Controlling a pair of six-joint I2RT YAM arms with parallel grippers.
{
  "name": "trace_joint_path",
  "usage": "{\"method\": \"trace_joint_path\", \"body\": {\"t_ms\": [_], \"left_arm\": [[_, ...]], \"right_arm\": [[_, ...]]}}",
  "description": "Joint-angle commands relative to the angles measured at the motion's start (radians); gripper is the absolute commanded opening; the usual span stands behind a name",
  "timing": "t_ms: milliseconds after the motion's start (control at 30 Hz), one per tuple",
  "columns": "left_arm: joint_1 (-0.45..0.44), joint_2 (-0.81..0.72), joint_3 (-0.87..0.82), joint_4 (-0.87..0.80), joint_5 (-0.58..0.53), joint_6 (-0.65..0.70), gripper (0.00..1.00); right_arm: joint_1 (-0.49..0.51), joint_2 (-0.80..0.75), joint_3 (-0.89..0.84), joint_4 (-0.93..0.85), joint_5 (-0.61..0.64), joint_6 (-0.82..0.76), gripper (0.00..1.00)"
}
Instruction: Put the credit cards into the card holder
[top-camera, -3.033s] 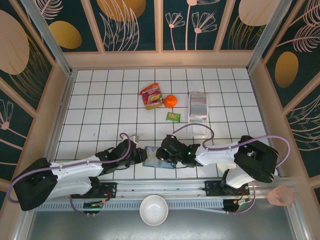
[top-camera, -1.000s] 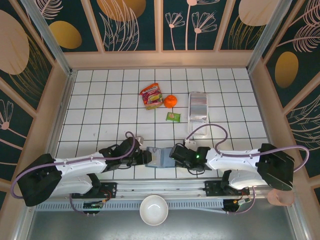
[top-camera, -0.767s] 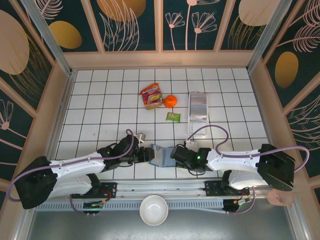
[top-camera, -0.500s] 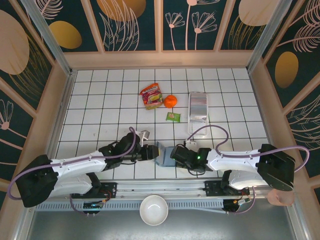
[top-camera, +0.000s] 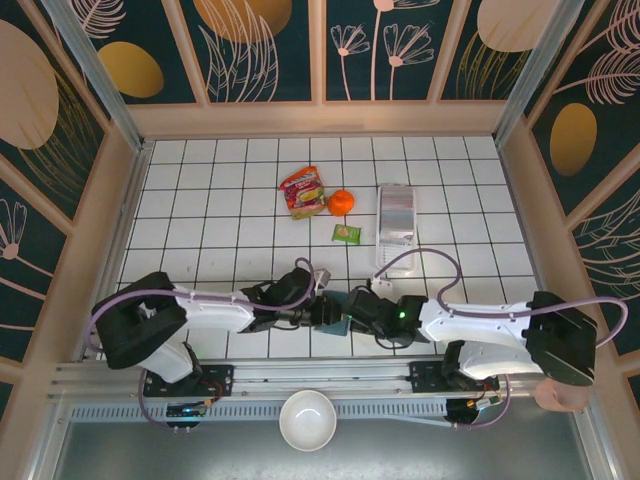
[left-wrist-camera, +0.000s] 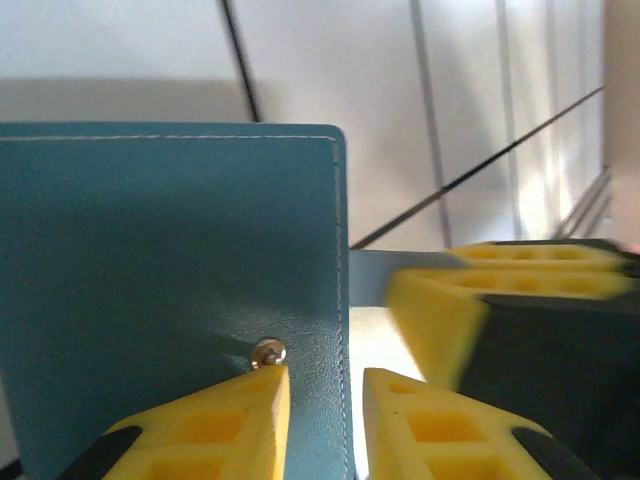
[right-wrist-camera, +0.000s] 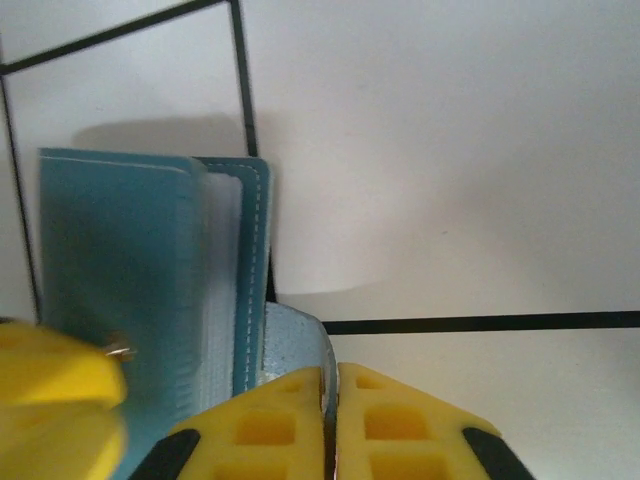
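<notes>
Card holder (right-wrist-camera: 120, 260) folded over on tiled counter (top-camera: 200, 200) near front edge. Right end effector (right-wrist-camera: 330, 385) clenched on pale inner leaf (right-wrist-camera: 292, 340). Left end effector (left-wrist-camera: 325, 385) at teal flap (left-wrist-camera: 170, 250) beside snap (left-wrist-camera: 267, 351); grasping or released: cannot tell.

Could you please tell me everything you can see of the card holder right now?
The card holder is a small teal, leather-like case with pale stitching along its edge and a small metal snap stud. It lies folded nearly shut on the white tiled table, paler blue-grey layers showing at its open side. The right gripper seems to pinch a pale inner flap; a finger of the left gripper rests over the cover beside the stud.
</notes>
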Motion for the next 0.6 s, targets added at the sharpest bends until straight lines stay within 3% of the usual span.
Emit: {"method": "trace_joint_path", "body": {"t_ms": [0,167,367,567], "left_arm": [[-0.003,0.002,0.016,0.018,-0.015,-0.008,0.24],[-0.004,-0.066,0.027,-0.055,-0.073,0.008,0.23],[-0.004,-0.142,0.029,-0.162,-0.154,0.027,0.21],[-0.003,-0.184,-0.016,-0.182,-0.166,0.017,0.14]], "right_arm": [[-0.006,-0.031,0.027,-0.045,0.054,-0.002,0.16],[-0.009,-0.042,0.029,-0.059,0.052,0.003,0.24],[-0.012,-0.044,0.038,-0.064,0.053,0.004,0.17],[-0.011,-0.049,0.053,-0.055,0.035,-0.003,0.19]]}}
